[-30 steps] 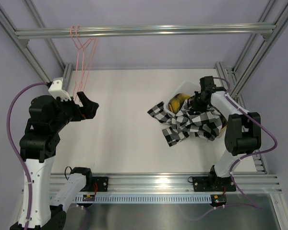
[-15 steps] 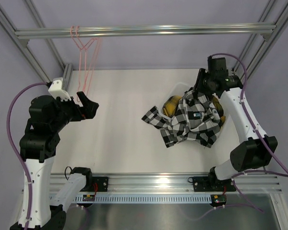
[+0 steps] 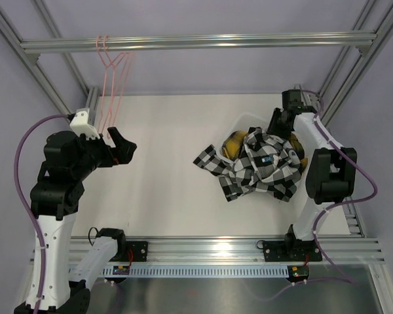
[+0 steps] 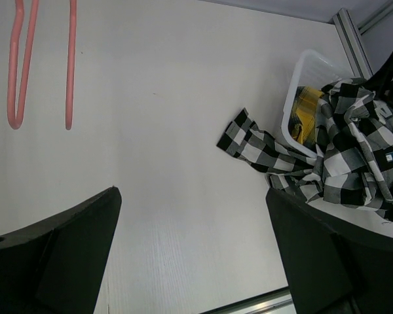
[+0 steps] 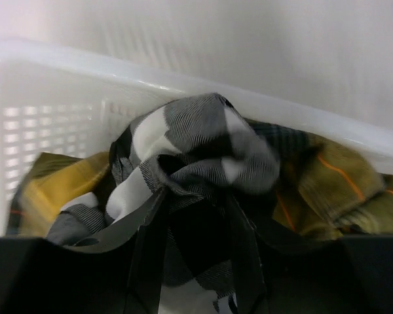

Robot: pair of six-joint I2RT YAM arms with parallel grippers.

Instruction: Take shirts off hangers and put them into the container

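**Both shirts off the hangers; one sleeve lying outside the container**

Far left, under the grey rail [image 3: 196, 42]: two pink hangers [image 3: 111, 78], both bare, hooked side by side. Just below them, the left gripper [image 4: 191, 196], jaws spread to their widest, holding nothing, well apart from all cloth.

Centre: bare table [image 3: 170, 131], then the loose sleeve [image 3: 209, 159] of the black-and-white shirt [image 3: 262, 167], lying flat on the tabletop outside the basket, long axis running from the container's left wall out toward the left arm.

Right: one white container [image 3: 247, 120], holding the yellow shirt [image 3: 239, 140] low inside, with the black-and-white shirt heaped on top and spilling over the near and left rim. At the far right corner of the container, the right gripper [image 5: 195, 196], jaws part-way apart, a lump of checked cloth just at the fingertips, no pinch visible.

Judged key relation: overhanging cloth to the left of and nearer than the right gripper; right arm much the closer.

Count: two shirts, two hangers, one container.
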